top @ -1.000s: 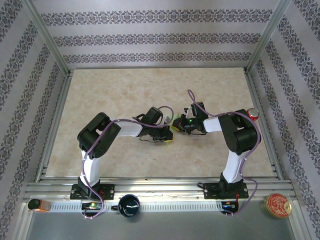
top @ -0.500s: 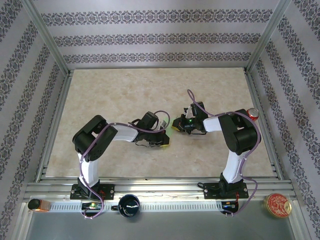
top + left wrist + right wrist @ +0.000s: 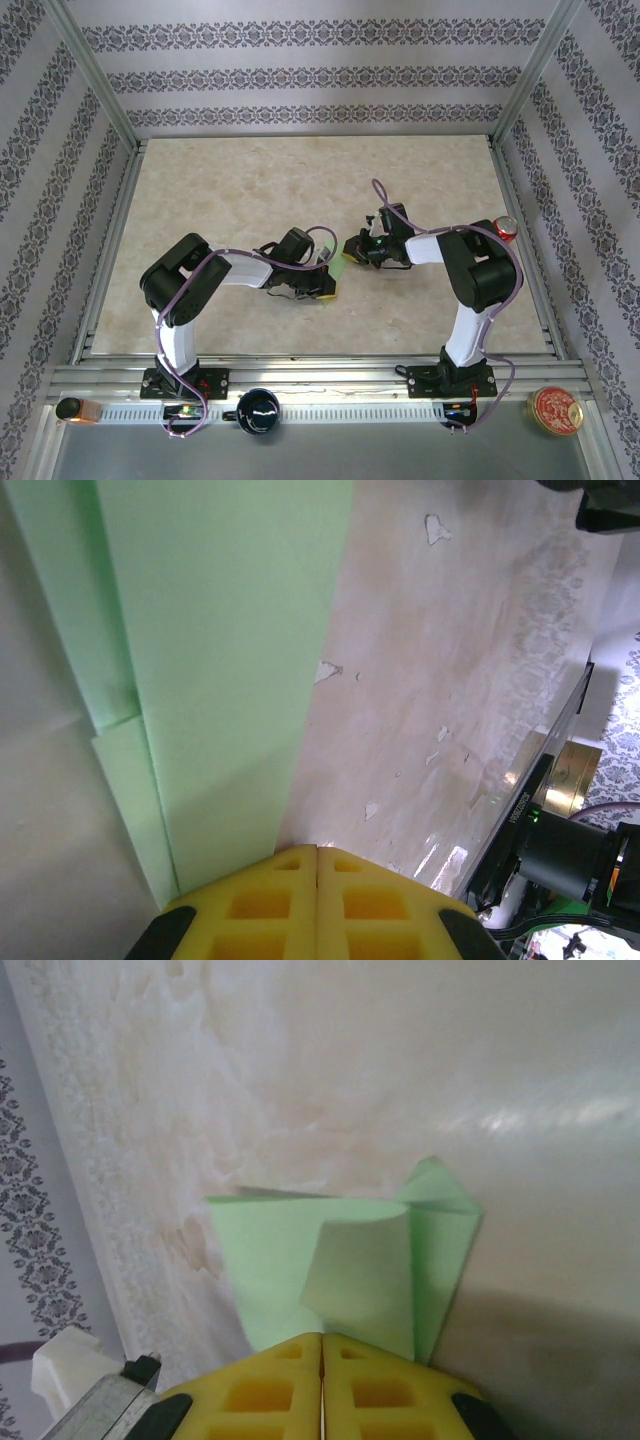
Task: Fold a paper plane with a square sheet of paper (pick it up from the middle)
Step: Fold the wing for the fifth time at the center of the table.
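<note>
At far left on the front rail, a small orange-and-black object [image 3: 75, 408], too small to identify. Further along the rail, a dark glossy round mug [image 3: 258, 410].

On the beige marbled tabletop [image 3: 230, 180], left gripper [image 3: 322, 288] low near the middle, pointing right. From the left wrist, left gripper [image 3: 317, 852] closed tight, yellow waffle-patterned pads [image 3: 255, 905] pressed together with no gap. Under the left pad, the near end of the thin light-green folded sheet of paper [image 3: 220, 650], a long narrow strip with layered edges running away from the pads.

From overhead, sheet of paper [image 3: 338, 268] bridging the short gap between the two grippers. Just beyond it, right gripper [image 3: 352, 252], pointing left. From the right wrist, right gripper [image 3: 322, 1342] slightly open, at the other end of the sheet of paper [image 3: 280, 1250]. One flap curling forward, a small pointed corner jutting out at right, a shadow on the table beneath.

Near the table's right edge and well apart from the grippers, a small red cylindrical can [image 3: 506, 229]. At far right on the front rail, a round orange-red patterned tin [image 3: 556, 410].
</note>
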